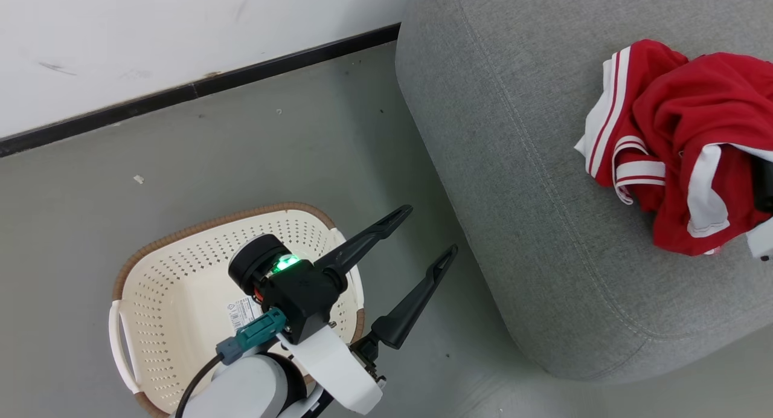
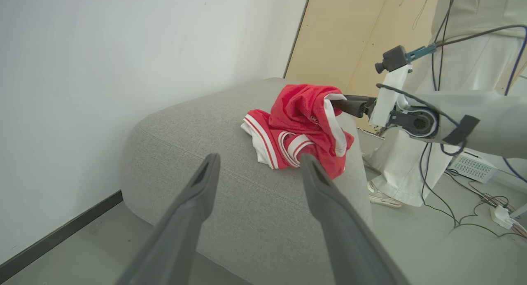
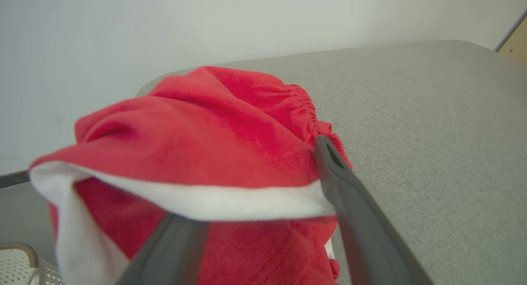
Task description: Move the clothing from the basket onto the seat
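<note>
The right pincer (image 3: pixel 251 178) is standing spread apart, the clothing (image 1: pixel 676 146) draping over it and lying on the seat (image 1: pixel 513 164). The left pincer (image 1: pixel 430 229) is hanging apart above the basket (image 1: pixel 181 285), which is showing a bare floor. I judge this the release; next it needs backing out without snagging the hem.

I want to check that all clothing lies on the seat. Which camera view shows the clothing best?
The left wrist view: nearly the whole clothing pile lies visible on the seat. The head view cuts it at the right edge. The right wrist view is very close, one blurred fold.
</note>
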Controlling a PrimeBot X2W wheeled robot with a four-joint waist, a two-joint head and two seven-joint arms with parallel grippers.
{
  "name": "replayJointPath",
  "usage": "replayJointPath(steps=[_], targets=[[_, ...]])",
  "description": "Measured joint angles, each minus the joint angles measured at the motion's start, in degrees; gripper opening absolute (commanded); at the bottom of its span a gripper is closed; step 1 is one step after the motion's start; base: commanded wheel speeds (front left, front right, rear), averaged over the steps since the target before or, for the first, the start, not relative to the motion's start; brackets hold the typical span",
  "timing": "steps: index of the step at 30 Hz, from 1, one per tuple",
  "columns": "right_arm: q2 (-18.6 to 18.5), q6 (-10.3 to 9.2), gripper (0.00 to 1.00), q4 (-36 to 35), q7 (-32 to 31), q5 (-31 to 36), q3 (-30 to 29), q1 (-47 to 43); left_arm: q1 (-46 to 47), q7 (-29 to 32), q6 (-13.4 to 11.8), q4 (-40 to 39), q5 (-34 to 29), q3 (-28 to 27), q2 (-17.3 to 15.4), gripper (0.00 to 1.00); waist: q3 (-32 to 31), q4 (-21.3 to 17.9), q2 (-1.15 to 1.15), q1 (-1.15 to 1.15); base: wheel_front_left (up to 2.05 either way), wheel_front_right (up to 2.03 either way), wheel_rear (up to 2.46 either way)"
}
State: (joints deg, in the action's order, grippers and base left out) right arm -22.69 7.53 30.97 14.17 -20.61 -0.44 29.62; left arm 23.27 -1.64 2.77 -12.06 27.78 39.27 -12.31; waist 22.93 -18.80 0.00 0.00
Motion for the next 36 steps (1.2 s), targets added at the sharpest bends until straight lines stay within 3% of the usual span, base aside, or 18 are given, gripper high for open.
replayJointPath(steps=[12,20,36], targets=[[0.1,0.02,1.0,-8.9,0.2,-0.1,-0.1,-9.4,-0.3,-1.1,-0.1,1.1,1.6,-2.5,0.0,1.0,-1.8,-3.3,0.0,0.0,0.0,0.0,0.0],[1.0,0.01,1.0,-18.2,0.3,0.1,1.7,-12.0,-1.7,-3.3,-2.2,2.2,1.9,-6.2,-0.7,1.0,-3.6,-5.2,0.0,0.0,0.0,0.0,0.0],[3.5,0.01,1.0,-23.4,0.3,3.1,10.7,-11.1,-8.5,-7.8,-10.6,4.7,1.5,-15.1,-2.2,1.0,-7.0,-2.2,0.0,0.0,0.0,0.0,0.0]])
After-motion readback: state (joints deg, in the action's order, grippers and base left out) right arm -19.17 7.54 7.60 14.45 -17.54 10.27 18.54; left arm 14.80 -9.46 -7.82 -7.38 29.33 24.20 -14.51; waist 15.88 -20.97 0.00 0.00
